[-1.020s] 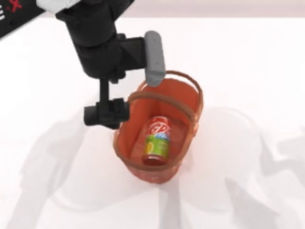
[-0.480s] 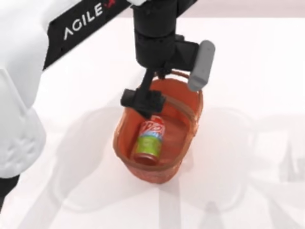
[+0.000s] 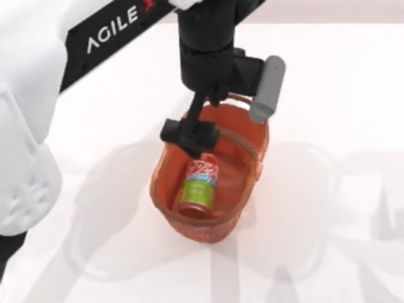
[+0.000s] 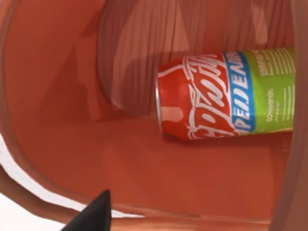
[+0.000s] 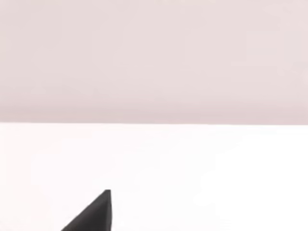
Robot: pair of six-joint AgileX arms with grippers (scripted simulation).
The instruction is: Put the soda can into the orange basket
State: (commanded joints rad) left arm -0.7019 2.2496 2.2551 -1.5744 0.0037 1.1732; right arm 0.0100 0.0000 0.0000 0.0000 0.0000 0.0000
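Soda can point(image 3: 198, 188) lies on its side on the floor of the orange basket point(image 3: 165, 165), just below the left gripper point(image 3: 194, 150), untouched. Left gripper over basket's rear rim; finger spread cannot be told. Right arm out of top view.

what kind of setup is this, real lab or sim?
Most likely a rendered tabletop simulation: a featureless white table, flat soft shadows, and only the oval orange woven basket holding the small red-and-green soda can, with the left gripper above it.
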